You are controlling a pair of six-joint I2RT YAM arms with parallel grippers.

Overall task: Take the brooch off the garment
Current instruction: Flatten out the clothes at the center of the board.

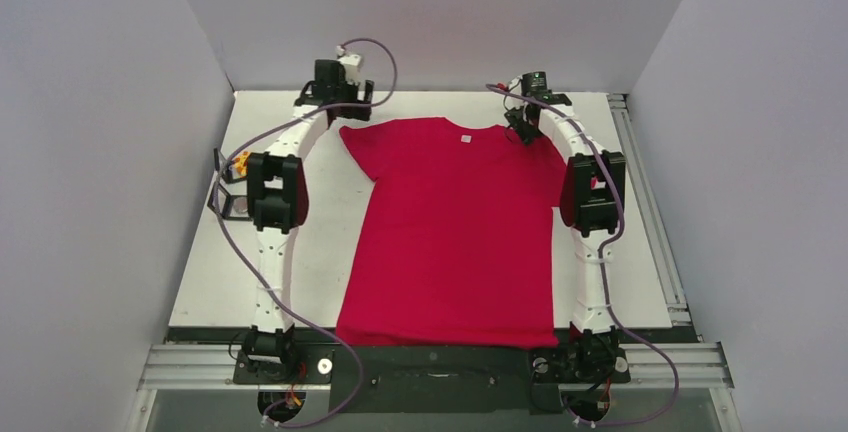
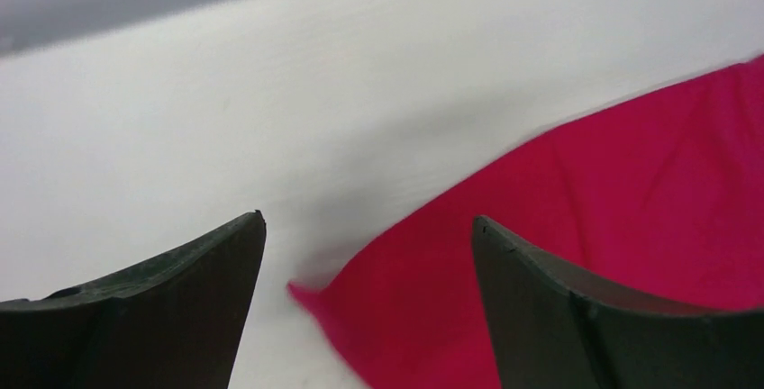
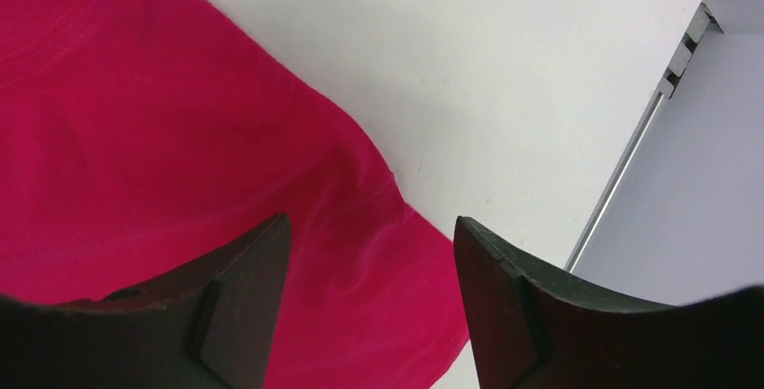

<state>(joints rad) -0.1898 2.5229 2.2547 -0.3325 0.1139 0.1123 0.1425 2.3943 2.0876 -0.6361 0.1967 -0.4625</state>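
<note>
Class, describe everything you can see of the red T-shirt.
This bright red, short-sleeved cloth T-shirt lies flat and spread on the white table, neckline far from the arm bases, hem at the near edge. A small white label shows inside the neckline. The open left gripper stands over one sleeve tip, the open right gripper over the other sleeve.

The white table (image 1: 310, 272) bears the garment (image 1: 455, 242), spread flat; neckline far, hem at the near edge.
</note>
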